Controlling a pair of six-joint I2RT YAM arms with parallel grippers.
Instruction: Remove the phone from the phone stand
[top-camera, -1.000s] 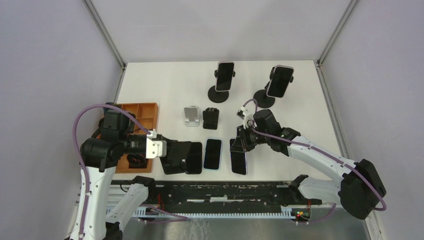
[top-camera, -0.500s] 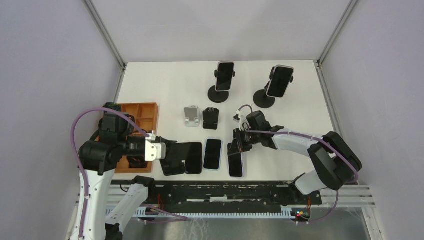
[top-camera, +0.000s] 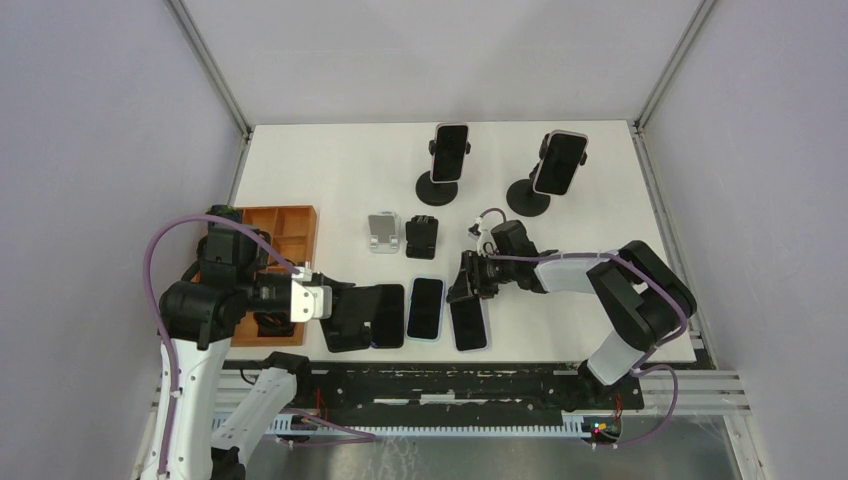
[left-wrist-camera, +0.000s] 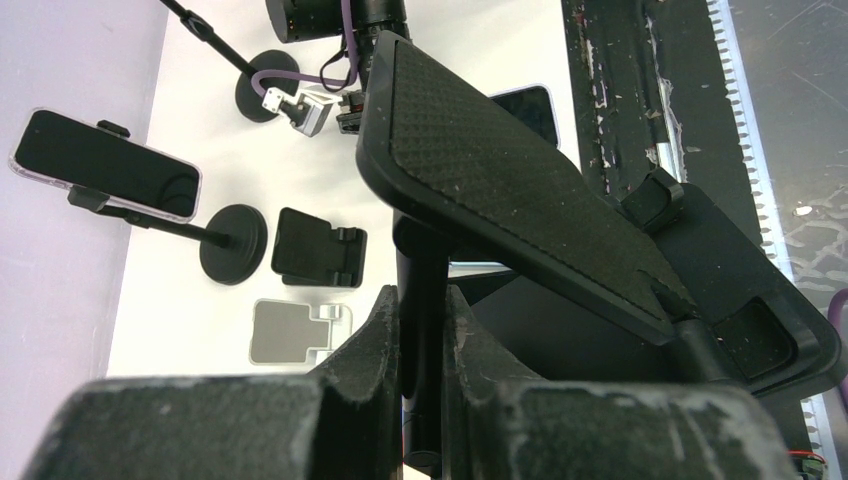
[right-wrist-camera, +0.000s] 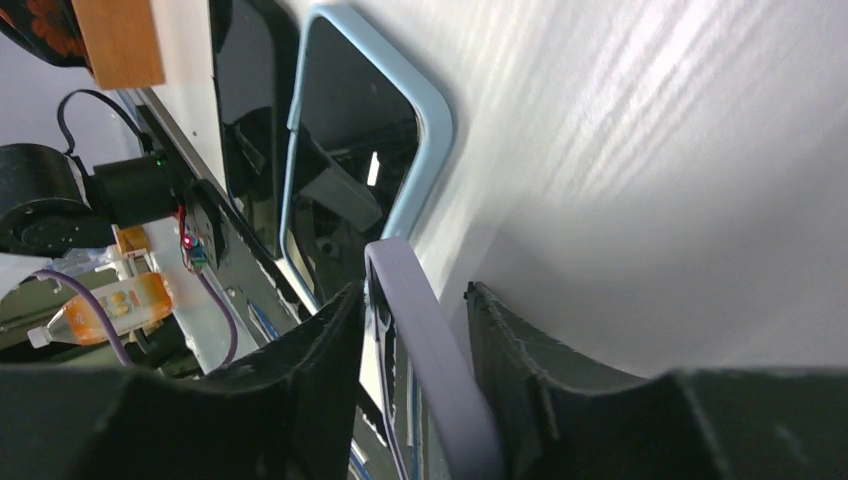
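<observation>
Fig.: my R gripper (right-wrist-camera: 412, 292) slack round rim of lilac-cased phone (right-wrist-camera: 445, 400).
L gripper (left-wrist-camera: 421, 325) clenched on stem of black pebble-textured stand (left-wrist-camera: 500, 190).

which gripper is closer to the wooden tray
Left. The left gripper, shut on a black stand, is just right of the wooden tray; the right gripper is down at the flat phones.

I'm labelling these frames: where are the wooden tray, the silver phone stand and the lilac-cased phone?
wooden tray (top-camera: 290, 210), top view, its far rim.
silver phone stand (top-camera: 381, 231), top view, its backrest.
lilac-cased phone (right-wrist-camera: 425, 345), right wrist view, its case edge.
</observation>
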